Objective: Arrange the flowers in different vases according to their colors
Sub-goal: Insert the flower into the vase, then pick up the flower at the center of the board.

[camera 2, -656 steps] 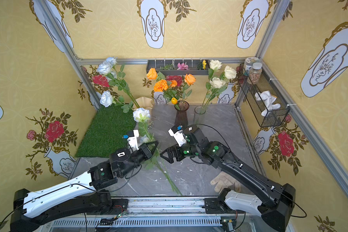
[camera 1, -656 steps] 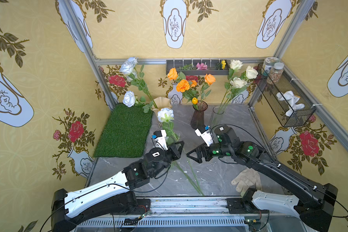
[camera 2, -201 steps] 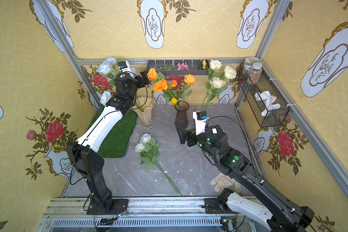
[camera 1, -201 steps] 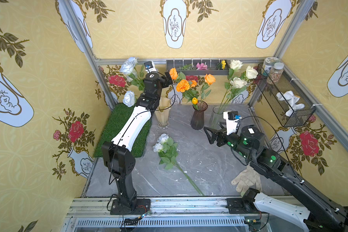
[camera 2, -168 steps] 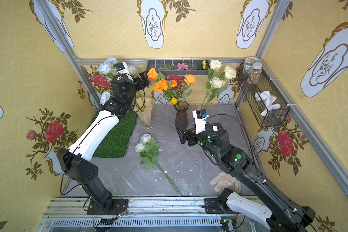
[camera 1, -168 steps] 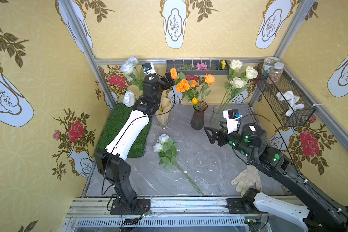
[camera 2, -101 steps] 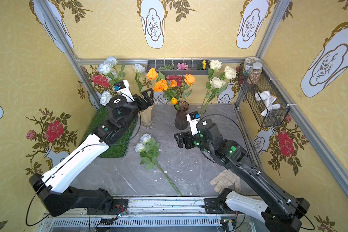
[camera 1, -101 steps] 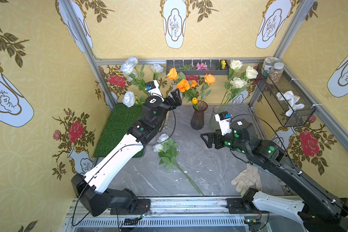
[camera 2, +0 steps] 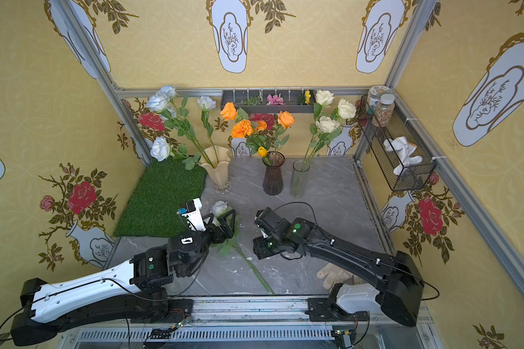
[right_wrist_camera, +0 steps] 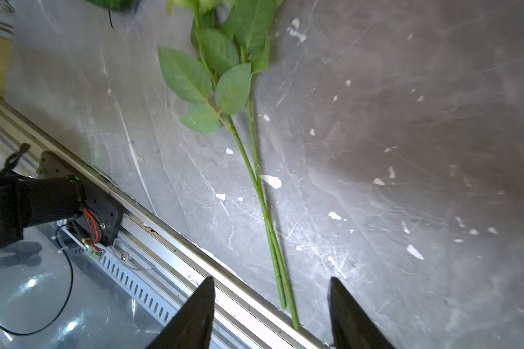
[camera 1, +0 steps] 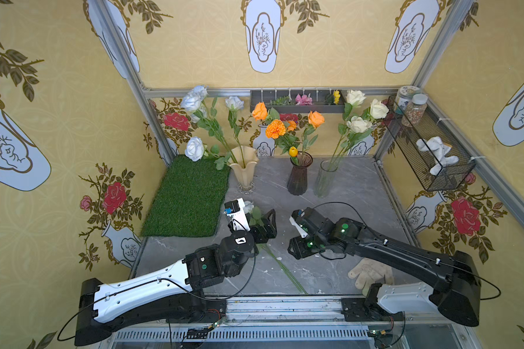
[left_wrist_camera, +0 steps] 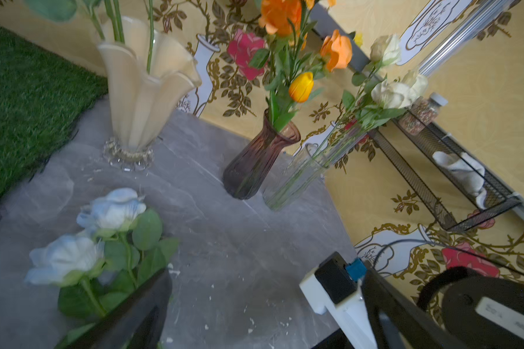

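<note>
1. Since half a second earlier, the left arm has been drawn back from the vase row and the right arm lowered towards the grey marble bench (camera 1: 339,211).
2. The left tool (camera 2: 223,215) is spread wide over the leaves just behind two pale blue-white fabric roses (left_wrist_camera: 112,208) that lie flat on the bench. Nothing is pinched by it.
3. The right tool (right_wrist_camera: 270,281) is held half spread near the stem ends, and nothing is gripped by it either.
4. The two thin green stems (right_wrist_camera: 254,169) lie touching, side by side. Both could be caught in one grip, or the second rose could be dragged along by tangled leaves.
5. Foliage is covered by one left finger (left_wrist_camera: 127,305). If leaf rather than stem is pinched, the rose could twist or slip out during a lift.
6. The stem ends reach the metal front rail (right_wrist_camera: 170,229), so a nudge from the right tool could push them over the bench edge.
7. Several leaning pale blue roses are already held in the cream ruffled glass vase (camera 1: 244,169). A new stem could snag on them, or the vase could be tipped.
8. The dark purple ribbed vase (camera 1: 298,178) stands just beside the cream vase and could be struck by a swinging stem.
</note>
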Tool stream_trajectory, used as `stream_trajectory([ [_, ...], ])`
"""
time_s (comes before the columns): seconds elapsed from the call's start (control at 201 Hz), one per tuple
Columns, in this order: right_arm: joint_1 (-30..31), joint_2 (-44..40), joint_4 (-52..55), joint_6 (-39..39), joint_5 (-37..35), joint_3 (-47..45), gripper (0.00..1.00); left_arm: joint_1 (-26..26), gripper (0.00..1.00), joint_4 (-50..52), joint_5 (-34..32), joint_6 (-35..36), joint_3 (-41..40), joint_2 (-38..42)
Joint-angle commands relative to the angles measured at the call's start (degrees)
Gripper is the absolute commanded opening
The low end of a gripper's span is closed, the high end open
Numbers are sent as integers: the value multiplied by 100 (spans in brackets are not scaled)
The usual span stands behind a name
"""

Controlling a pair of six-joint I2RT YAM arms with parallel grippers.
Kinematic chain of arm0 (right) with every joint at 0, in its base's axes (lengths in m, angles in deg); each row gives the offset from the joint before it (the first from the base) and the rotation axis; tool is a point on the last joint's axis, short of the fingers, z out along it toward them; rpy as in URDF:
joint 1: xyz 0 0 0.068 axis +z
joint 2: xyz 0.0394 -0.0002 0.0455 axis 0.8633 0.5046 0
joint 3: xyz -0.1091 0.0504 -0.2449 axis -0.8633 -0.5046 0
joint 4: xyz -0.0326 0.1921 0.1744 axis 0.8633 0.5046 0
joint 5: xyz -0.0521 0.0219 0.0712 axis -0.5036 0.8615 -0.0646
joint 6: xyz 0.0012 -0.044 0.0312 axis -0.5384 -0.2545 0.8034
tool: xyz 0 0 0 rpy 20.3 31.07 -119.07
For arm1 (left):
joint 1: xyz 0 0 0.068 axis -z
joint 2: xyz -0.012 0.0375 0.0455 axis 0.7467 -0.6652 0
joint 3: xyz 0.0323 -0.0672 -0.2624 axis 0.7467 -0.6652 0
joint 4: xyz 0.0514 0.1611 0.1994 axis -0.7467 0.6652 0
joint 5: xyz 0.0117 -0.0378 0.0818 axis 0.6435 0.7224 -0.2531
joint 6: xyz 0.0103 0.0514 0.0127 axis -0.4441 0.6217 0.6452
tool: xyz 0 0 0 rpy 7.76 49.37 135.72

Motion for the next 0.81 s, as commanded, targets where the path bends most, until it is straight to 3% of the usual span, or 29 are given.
stream_trajectory([
  [0.0,273,480,-508,149,-256,55,51,218,100,62,-513,-1129,-495,128],
  [0.498,672,2412,-824,-364,-635,757,34,329,100,-149,-969,-2008,-2309,2817],
  [0.648,685,2857,-716,-491,-668,1101,28,329,100,-272,-1008,-2008,-2501,3082],
  [0.742,687,3083,-612,-555,-706,1267,18,329,100,-307,-1013,-1987,-2506,3047],
  [0.802,685,3182,-527,-589,-750,1350,16,329,100,-346,-1009,-1960,-2504,3015],
])
